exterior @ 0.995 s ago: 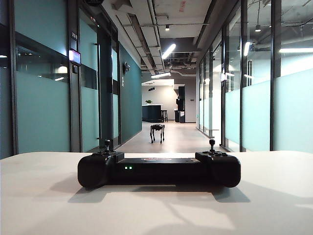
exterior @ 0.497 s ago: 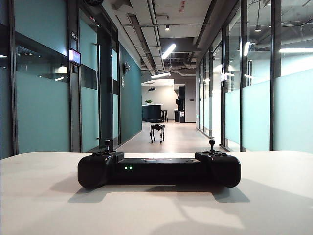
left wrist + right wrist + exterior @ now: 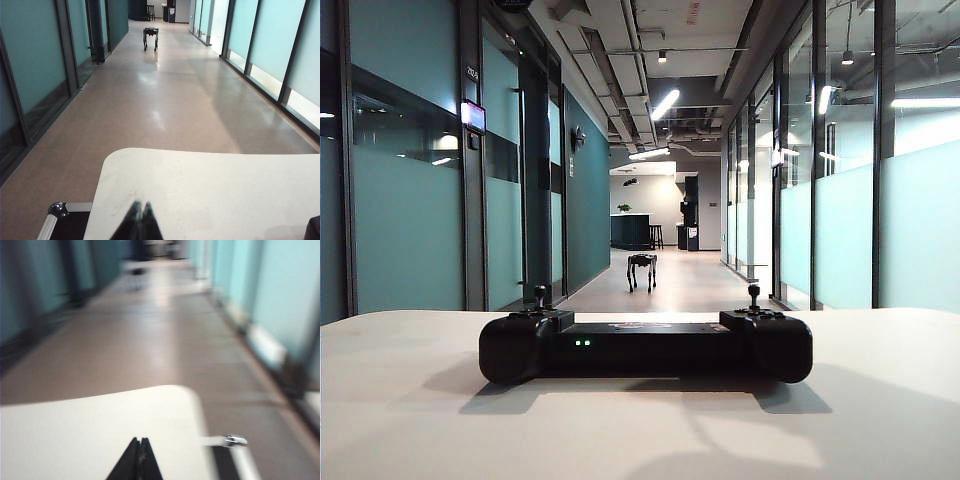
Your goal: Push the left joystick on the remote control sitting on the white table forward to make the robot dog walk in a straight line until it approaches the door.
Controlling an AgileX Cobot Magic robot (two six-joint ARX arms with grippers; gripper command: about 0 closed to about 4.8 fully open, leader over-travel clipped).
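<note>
Both tools have slim, black, pointed fingers.

The left gripper hangs over the near edge of the white table, its two dark fingertips pressed together into a point; beyond the table's rounded corner the glossy corridor floor runs off between teal glass walls; far down it stands the robot dog; a black metal-edged case sits beside the table.
</note>
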